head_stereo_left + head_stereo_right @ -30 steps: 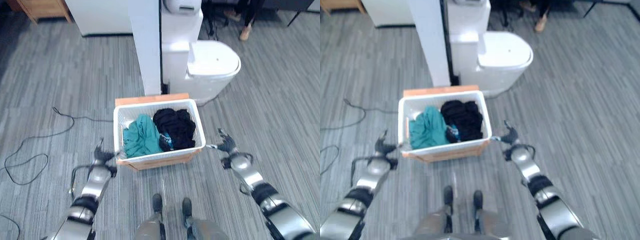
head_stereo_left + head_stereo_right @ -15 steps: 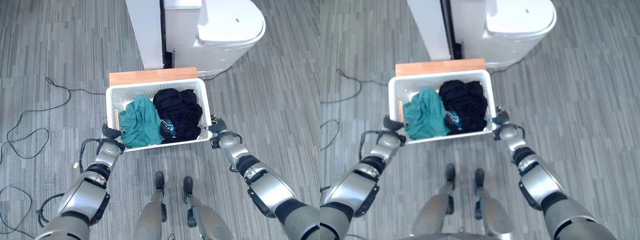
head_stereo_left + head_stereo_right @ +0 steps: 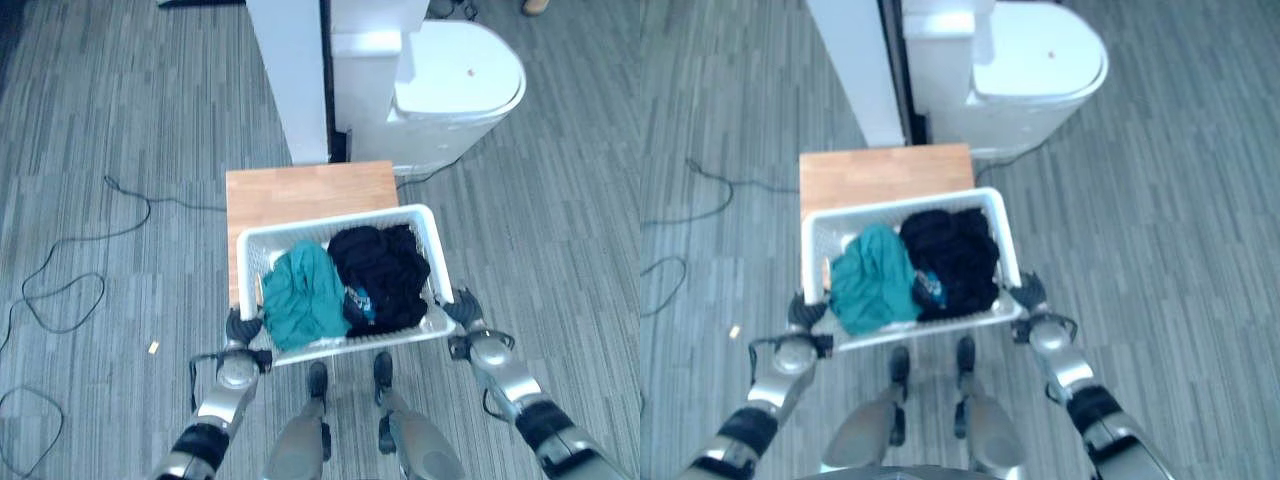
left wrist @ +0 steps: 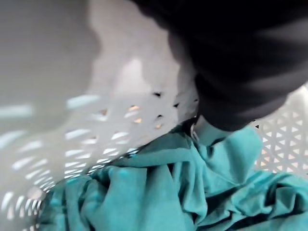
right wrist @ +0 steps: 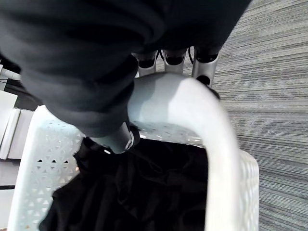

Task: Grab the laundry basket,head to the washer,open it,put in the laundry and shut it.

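Note:
The white laundry basket (image 3: 340,222) hangs in front of me, clear of the wooden stand (image 3: 300,195) behind it. Inside lie a teal cloth (image 3: 305,300) and a black cloth (image 3: 380,275). My left hand (image 3: 243,328) grips the basket's left rim and my right hand (image 3: 467,315) grips its right rim. In the right wrist view the fingers (image 5: 173,57) curl over the rim (image 5: 192,96) and the thumb (image 5: 120,139) sits inside by the black cloth (image 5: 144,192). The left wrist view looks along the perforated wall (image 4: 120,120) onto the teal cloth (image 4: 159,192).
A white appliance with a rounded lid (image 3: 455,75) stands on the floor beyond the stand, beside a white upright panel (image 3: 290,70). A small scrap (image 3: 153,347) lies on the grey floor at my left. A person's shoe (image 3: 538,6) shows at the far edge.
Both hands closed in from apart onto the basket's sides and took hold. The basket has come up off the wooden stand and nearer to me, baring the stand's top.

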Robot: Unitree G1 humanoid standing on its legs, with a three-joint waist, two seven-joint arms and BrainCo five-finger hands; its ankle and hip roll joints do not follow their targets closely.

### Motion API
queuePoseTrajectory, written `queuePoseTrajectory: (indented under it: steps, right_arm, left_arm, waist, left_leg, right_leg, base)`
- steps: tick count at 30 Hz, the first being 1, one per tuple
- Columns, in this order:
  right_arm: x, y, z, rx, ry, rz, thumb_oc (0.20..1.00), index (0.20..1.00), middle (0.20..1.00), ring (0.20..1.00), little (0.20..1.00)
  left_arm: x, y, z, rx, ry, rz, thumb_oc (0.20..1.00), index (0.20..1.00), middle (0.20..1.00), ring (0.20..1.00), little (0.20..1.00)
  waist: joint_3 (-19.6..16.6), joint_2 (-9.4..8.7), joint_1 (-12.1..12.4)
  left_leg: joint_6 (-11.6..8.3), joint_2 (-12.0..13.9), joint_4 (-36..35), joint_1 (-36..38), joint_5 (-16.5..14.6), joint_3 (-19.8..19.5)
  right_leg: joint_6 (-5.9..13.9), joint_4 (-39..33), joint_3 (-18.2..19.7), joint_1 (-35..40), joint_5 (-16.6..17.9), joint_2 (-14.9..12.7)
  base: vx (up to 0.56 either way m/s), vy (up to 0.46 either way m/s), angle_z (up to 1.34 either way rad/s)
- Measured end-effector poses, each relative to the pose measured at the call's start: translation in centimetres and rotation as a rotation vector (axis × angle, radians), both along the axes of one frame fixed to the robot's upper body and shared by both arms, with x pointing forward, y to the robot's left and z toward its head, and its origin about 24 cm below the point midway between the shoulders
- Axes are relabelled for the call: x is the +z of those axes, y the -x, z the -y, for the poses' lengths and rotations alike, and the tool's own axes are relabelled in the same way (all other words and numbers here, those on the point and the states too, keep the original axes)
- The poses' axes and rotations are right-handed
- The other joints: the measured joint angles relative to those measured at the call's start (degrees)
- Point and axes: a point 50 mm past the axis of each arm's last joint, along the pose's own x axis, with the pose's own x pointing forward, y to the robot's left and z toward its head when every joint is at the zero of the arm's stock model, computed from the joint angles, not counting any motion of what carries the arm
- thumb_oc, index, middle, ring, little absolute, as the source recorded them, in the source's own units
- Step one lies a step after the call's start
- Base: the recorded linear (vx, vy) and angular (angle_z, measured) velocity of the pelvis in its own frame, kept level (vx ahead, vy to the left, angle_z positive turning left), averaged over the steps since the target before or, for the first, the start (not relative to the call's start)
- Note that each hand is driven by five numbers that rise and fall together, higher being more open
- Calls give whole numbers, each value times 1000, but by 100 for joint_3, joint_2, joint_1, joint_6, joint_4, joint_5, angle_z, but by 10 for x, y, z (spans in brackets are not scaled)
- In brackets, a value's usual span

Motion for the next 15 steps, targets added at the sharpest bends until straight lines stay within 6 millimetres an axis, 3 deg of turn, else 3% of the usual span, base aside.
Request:
queuePoseTrajectory:
  steps: [3,6,7,9,10,11,13,15]
  right_arm:
    - [-6,28,12,-44,-30,-11,200,200,200,200,200]
    - [-5,32,13,-54,-58,3,200,200,200,200,200]
    - [-7,34,12,-57,-65,-6,200,200,200,200,200]
    - [-8,35,9,-64,-83,-6,200,200,200,200,200]
    - [-10,37,8,-65,-88,-14,200,200,200,200,200]
    - [-8,37,11,-58,-76,-9,200,200,200,200,200]
    - [-4,39,20,-71,-59,2,200,200,200,200,200]
    - [-8,46,26,-89,-53,-16,200,200,200,200,200]
  left_arm:
    - [1,13,9,-38,42,4,200,200,200,200,200]
    - [5,17,9,-48,39,18,200,200,200,200,200]
    - [8,14,9,-49,33,30,200,200,200,200,200]
    - [7,16,7,-43,35,21,200,200,200,200,200]
    - [5,18,7,-44,34,12,200,200,200,200,200]
    - [3,22,8,-42,40,2,200,200,200,200,200]
    - [3,20,15,-79,47,1,200,200,200,200,200]
    - [9,11,20,-111,43,30,200,200,200,200,200]
  waist:
    - [-4,4,-170]
    - [-35,13,-249]
    - [-44,5,-442]
    - [-141,9,-459]
    - [-191,-65,-387]
    - [-291,22,-418]
    - [-387,206,-677]
    - [-466,195,-975]
  left_leg:
    - [-126,127,-5,243,-86,24]
    - [-243,229,-7,331,-240,199]
    - [-299,206,48,350,-304,275]
    - [-307,219,145,359,-401,435]
    - [-108,0,455,359,-608,-89]
    - [35,-96,527,390,-800,-359]
    - [7,-111,390,460,-849,-292]
    - [19,-214,344,559,-884,37]
  right_leg:
    - [-20,-3,44,210,-26,126]
    - [-55,-1,271,179,-51,248]
    - [-47,14,436,89,-4,334]
    - [-114,150,646,-79,-48,385]
    - [-165,384,1271,-252,-53,410]
    - [-166,390,1363,-302,-53,418]
    - [-53,411,1567,-376,158,409]
    - [-24,381,1655,-442,176,402]
  base:
    - [-3,-96,-8]
    - [-30,-4,-44]
    - [-103,70,-60]
    - [-79,80,-107]
    - [-33,73,-185]
    - [-35,71,-184]
    - [-16,63,-96]
    - [-18,78,-83]
